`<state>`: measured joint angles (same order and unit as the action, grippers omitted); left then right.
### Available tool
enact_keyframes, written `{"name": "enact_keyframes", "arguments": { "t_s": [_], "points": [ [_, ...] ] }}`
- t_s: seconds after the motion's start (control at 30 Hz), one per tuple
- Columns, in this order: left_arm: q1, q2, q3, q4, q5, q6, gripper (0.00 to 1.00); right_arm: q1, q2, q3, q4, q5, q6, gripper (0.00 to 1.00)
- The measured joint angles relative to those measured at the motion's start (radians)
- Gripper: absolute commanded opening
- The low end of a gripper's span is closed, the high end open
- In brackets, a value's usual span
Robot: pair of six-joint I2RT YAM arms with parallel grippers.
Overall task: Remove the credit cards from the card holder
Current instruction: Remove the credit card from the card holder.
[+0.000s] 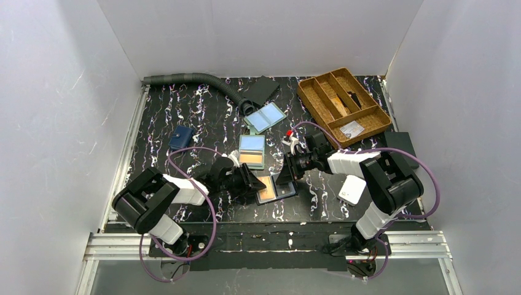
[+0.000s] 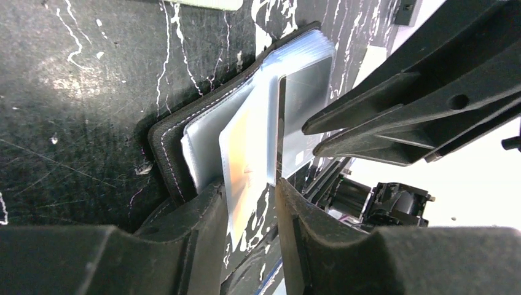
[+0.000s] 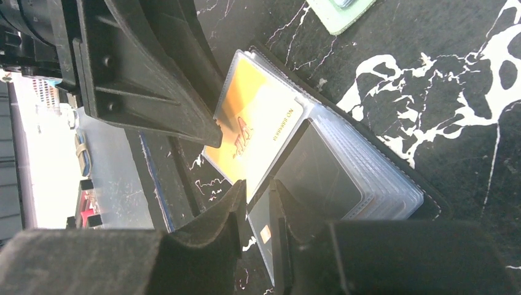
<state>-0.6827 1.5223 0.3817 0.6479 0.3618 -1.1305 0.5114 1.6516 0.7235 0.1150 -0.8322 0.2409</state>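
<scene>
Right gripper (image 3: 255,200) is slightly parted over the black-grey card (image 3: 307,178), still sleeved in the black card holder (image 2: 163,144) near the table (image 1: 307,209) edge; left gripper (image 2: 250,200) stands parted astride the orange card (image 2: 246,153). Beyond: grey-green bifold (image 1: 252,152), wooden tray (image 1: 310,98); white box (image 1: 352,189) crowds right, room leftward.

A lab bench: white screens (image 1: 61,92) wall the black table (image 1: 203,110).

dark card's (image 3: 319,178) btm hidden behind right claw (image 3: 258,189).
</scene>
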Motion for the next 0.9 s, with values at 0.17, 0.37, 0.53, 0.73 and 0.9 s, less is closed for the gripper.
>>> {"name": "enact_keyframes", "arguments": {
  "t_s": [0.17, 0.37, 0.53, 0.73, 0.9],
  "points": [
    [0.004, 0.018, -0.016, 0.079, 0.011, -0.04, 0.0, 0.0, 0.008, 0.0, 0.0, 0.0, 0.0, 0.29],
    [0.01, 0.089, -0.038, 0.219, 0.04, -0.068, 0.0, -0.001, 0.008, 0.0, 0.0, -0.002, 0.0, 0.3],
    [0.015, 0.111, -0.06, 0.314, 0.064, -0.071, 0.0, -0.018, 0.008, 0.0, 0.002, -0.034, 0.009, 0.39],
    [0.015, 0.089, -0.06, 0.353, 0.097, -0.014, 0.0, -0.048, 0.005, 0.0, 0.046, -0.114, 0.032, 0.42],
    [0.015, 0.05, -0.06, 0.373, 0.127, 0.029, 0.0, -0.047, -0.003, 0.0, 0.077, -0.172, 0.049, 0.42]
  ]
}}
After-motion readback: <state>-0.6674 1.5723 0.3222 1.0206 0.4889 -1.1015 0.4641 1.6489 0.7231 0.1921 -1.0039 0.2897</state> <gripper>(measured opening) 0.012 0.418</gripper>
